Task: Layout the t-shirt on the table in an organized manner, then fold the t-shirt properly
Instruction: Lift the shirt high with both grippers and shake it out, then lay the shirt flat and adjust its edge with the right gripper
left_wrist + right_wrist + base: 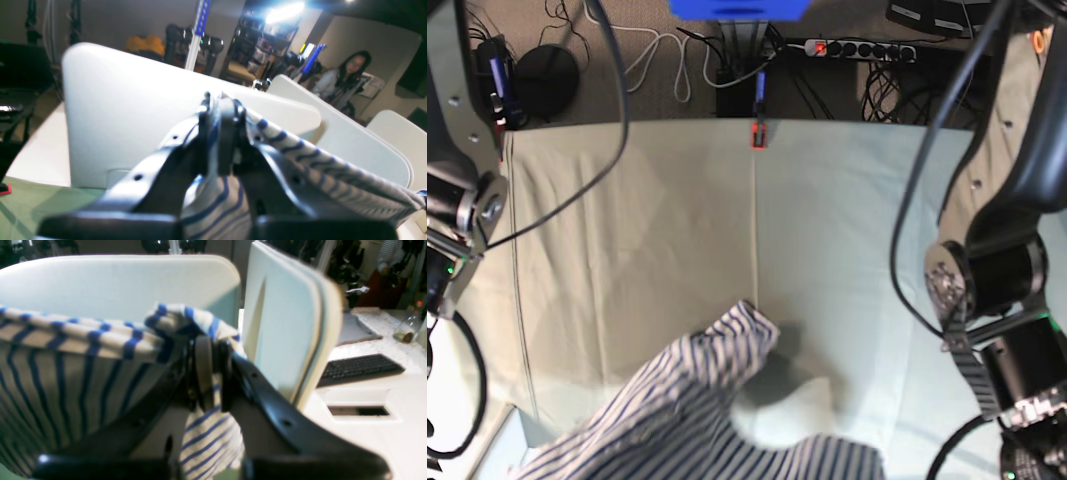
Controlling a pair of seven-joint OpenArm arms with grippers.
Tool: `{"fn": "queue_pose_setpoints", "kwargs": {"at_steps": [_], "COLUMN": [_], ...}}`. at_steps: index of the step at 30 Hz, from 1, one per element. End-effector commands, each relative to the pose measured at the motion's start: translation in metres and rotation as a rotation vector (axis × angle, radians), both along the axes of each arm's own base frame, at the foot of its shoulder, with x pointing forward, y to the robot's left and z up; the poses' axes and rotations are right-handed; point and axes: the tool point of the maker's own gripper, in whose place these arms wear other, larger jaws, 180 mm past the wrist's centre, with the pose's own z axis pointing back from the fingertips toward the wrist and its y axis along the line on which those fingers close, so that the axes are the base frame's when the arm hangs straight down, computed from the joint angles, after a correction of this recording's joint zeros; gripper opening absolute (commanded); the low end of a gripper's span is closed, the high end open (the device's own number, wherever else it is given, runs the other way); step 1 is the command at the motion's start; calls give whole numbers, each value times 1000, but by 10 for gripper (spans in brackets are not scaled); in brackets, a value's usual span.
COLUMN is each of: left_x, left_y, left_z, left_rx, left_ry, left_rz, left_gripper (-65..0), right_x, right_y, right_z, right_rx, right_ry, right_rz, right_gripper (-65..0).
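Observation:
The white t-shirt with blue stripes hangs over the near part of the table and runs off the base view's bottom edge, casting a shadow on the cloth. In the left wrist view my left gripper is shut on a bunched edge of the t-shirt, which stretches taut to the right. In the right wrist view my right gripper is shut on a folded edge of the t-shirt, which hangs in a sheet to the left. Neither gripper's fingers show in the base view.
Both arms flank the table. A red clamp sits at the far edge, with cables and a power strip beyond. White panels stand behind the grippers. A keyboard and a seated person are nearby.

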Motion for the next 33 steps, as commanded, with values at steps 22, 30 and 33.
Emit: {"fn": "queue_pose_setpoints", "kwargs": {"at_steps": [22, 30, 33], "left_x": [-166, -236, -247], "left_y": [77, 154, 167], "left_z": [-321, -388, -391], "left_rx": [-83, -247, -259], "left_ry": [522, 679, 683], "left_rz": [109, 300, 344], "left_gripper": [-650, -650, -650], "right_x": [-231, -301, -317], "right_y": [92, 128, 142], "right_z": [-313, -362, -373], "right_rx": [153, 197, 190], "right_ry": [457, 644, 699], "right_rz": [58, 118, 168], "right_gripper": [-650, -650, -650]}}
